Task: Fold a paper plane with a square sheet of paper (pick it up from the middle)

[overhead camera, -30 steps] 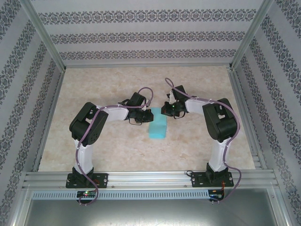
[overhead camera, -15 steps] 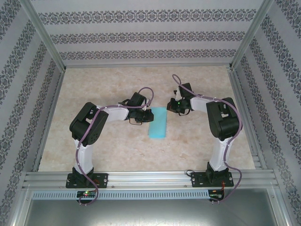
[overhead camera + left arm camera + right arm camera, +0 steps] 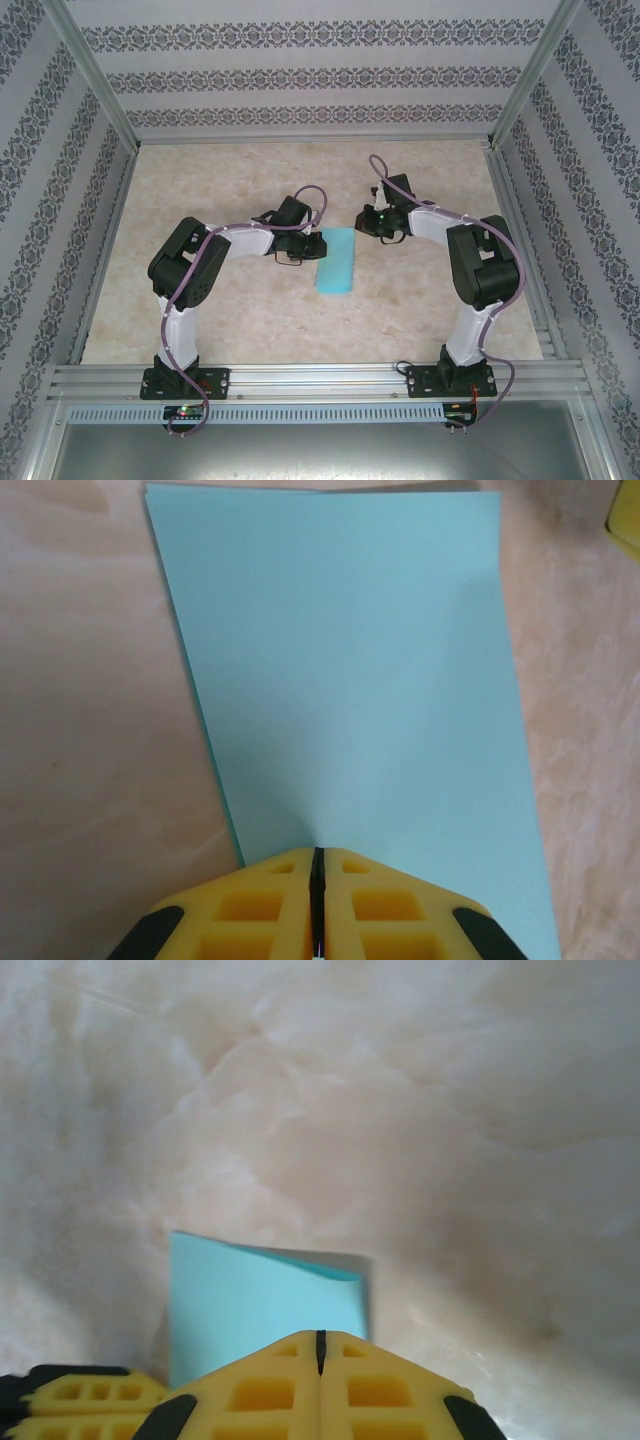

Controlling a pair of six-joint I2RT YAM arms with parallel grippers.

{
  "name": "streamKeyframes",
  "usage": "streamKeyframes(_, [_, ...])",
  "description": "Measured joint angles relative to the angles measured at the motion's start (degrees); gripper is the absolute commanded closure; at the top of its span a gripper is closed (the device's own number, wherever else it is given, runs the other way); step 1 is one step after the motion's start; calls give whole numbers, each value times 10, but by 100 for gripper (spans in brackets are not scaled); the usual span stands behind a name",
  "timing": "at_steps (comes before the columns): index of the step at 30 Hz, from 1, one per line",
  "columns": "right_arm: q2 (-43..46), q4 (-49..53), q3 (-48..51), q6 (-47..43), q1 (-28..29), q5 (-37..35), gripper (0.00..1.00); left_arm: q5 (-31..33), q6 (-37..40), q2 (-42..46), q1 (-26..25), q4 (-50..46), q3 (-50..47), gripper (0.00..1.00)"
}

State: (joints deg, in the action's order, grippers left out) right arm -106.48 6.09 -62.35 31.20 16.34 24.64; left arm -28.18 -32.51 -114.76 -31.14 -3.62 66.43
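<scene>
Top external view: one second ago the right gripper (image 3: pixel 366 222) was over the square sheet of paper (image 3: pixel 335 260), and the sheet looked just as long as now. Now this gripper has drawn back beside the sheet's far right corner, its jaws closed and empty. The sheet lies flat on the counter (image 3: pixel 250 320) as a narrow rectangle between the arms. The left gripper (image 3: pixel 310 244) has not moved. Its jaws are closed at the sheet's left edge, and I cannot tell if they pinch it. I judge the half fold is finished and the nose folds remain.
</scene>
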Motion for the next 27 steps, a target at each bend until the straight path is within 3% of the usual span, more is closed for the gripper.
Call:
streamKeyframes(12, [-77, -4, -43, 3, 22, -1, 100, 0, 2, 0, 0, -1, 1, 88])
streamKeyframes(27, [-74, -1, -42, -14, 1, -2, 100, 5, 6, -3, 0, 2, 5, 88])
